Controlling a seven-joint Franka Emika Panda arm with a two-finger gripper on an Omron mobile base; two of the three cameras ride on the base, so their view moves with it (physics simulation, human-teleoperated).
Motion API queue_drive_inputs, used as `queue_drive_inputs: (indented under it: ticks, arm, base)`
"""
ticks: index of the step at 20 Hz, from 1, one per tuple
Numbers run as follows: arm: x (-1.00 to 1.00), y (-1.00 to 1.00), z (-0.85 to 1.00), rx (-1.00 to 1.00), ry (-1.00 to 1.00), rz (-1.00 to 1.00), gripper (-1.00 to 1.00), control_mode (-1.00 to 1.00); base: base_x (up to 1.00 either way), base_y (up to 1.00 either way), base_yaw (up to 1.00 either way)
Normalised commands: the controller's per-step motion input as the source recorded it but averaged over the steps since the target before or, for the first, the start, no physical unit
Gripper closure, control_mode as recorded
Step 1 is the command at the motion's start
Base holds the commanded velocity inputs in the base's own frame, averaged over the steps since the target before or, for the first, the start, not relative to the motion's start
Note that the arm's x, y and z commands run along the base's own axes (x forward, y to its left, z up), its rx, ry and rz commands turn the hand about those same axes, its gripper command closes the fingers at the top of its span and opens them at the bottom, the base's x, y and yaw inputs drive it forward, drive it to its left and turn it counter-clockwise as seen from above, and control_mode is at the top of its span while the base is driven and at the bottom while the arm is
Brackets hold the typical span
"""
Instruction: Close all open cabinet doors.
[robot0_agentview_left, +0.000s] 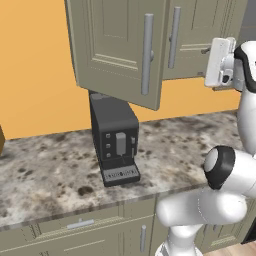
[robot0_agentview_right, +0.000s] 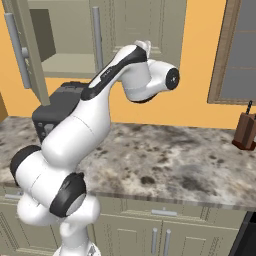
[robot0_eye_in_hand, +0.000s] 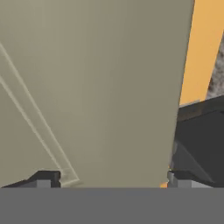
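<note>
Orange wall backed a speckled stone counter. Gripper fingers stood spread wide, empty, tips cut off low in the hand view, close against a grey-beige cabinet door. That left door hung open (hiding the coffee machine's top); the right door looked shut. No writing was legible.
</note>
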Motion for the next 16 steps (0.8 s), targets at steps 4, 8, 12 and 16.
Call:
queue_drive_inputs:
  ticks: [4,8,12,16]
  arm:
    - [-0.70,0.03,-0.02,-0.04,-0.10,0.00,-1.00,-1.00]
    - [-0.62,0.16,0.00,-0.12,-0.04,0.00,-1.00,-1.00]
    - [-0.60,0.19,0.00,-0.13,-0.02,0.00,-1.00,-1.00]
    - [-0.57,0.19,0.00,-0.09,0.00,0.00,-1.00,-1.00]
  base:
    - [0.00,0.00,0.00]
    - [0.00,0.00,0.00]
    - [0.00,0.00,0.00]
    - [0.00,0.00,0.00]
